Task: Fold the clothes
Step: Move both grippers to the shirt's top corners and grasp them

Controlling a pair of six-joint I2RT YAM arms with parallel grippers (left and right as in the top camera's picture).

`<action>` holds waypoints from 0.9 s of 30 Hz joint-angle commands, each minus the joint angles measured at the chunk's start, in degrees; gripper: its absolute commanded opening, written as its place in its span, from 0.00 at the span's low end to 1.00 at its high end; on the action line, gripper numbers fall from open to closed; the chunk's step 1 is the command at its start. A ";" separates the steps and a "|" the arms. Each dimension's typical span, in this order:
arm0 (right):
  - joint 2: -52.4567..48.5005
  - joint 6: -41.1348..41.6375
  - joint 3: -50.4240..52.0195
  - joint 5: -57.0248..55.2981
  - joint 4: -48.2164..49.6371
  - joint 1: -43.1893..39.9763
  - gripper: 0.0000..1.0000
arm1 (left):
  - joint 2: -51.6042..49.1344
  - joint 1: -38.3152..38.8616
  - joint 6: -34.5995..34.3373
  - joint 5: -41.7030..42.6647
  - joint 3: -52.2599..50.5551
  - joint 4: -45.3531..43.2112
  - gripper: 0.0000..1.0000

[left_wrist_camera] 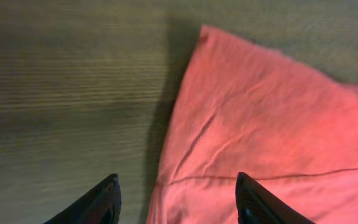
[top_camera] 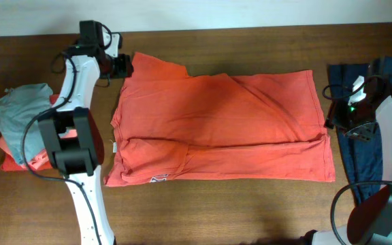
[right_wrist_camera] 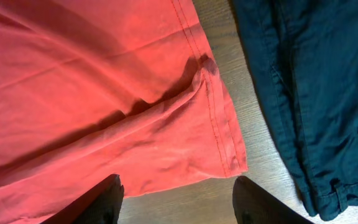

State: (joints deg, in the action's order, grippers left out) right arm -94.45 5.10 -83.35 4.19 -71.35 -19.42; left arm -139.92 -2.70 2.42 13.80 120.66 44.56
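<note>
A large orange-red T-shirt lies spread flat mid-table, its front strip folded up over the body. Its back-left corner shows in the left wrist view. My left gripper hovers open over that corner, one finger above bare wood and the other above cloth, holding nothing. My right gripper is open by the shirt's right hem, with its fingers above the hem corner and the wood. Neither gripper holds cloth.
At the left edge, a grey garment is piled on a salmon one. A navy garment lies right of the shirt, close to my right arm. Bare wood runs along the front.
</note>
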 commanded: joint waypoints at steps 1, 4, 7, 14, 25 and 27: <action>0.22 -0.39 -0.20 0.31 0.22 -0.09 0.62 | -2.99 -0.04 1.57 2.99 1.42 -0.57 0.59; 0.22 -0.39 -0.20 0.31 0.22 -0.11 0.62 | -4.48 -0.04 1.55 2.99 1.42 -0.55 0.59; 0.22 -0.39 -0.20 0.31 0.20 -0.11 0.62 | -5.18 0.07 1.53 3.72 1.40 -0.07 0.58; 0.22 -0.39 -0.20 0.31 0.22 -0.11 0.62 | -6.01 0.94 1.55 6.16 1.38 2.97 0.16; 0.09 -4.63 -0.20 3.72 6.29 -0.11 0.69 | -5.31 -1.25 1.53 6.14 5.25 11.23 0.01; -0.28 -6.62 -0.20 6.73 10.21 -0.11 0.71 | -4.55 -1.86 0.55 6.10 6.71 12.72 0.01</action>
State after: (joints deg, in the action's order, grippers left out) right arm -94.45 2.37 -83.35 6.02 -64.16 -19.42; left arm -144.16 -2.90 3.64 19.33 123.72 55.68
